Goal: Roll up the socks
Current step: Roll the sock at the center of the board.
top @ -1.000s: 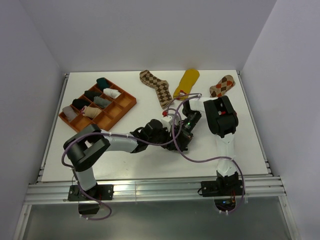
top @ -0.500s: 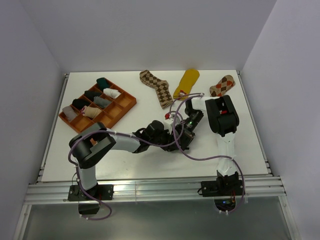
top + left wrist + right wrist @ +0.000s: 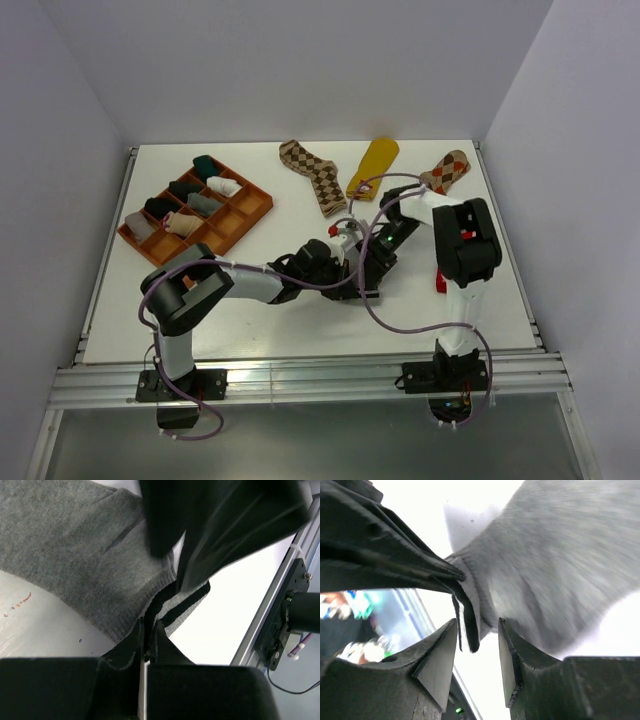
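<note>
A grey sock (image 3: 75,545) with a black-striped cuff (image 3: 185,605) lies on the white table. My left gripper (image 3: 149,630) is shut on the cuff's edge. In the right wrist view the same sock (image 3: 560,565) fills the upper right, and its cuff (image 3: 467,622) hangs between the fingers of my open right gripper (image 3: 477,630), touching neither pad. From above, the left gripper (image 3: 348,274) and right gripper (image 3: 372,260) meet mid-table and hide this sock. A brown argyle sock (image 3: 315,175), a mustard yellow sock (image 3: 375,165) and a second argyle sock (image 3: 445,172) lie flat at the back.
An orange compartment tray (image 3: 256,205) at the back left holds several rolled socks. Purple cables (image 3: 370,310) loop over the table between the arms. A metal rail (image 3: 272,610) runs along the table's near edge.
My left gripper has shut on the grey sock's cuff. My right gripper has opened and let the cuff go, and the right arm's elbow has swung to the right.
</note>
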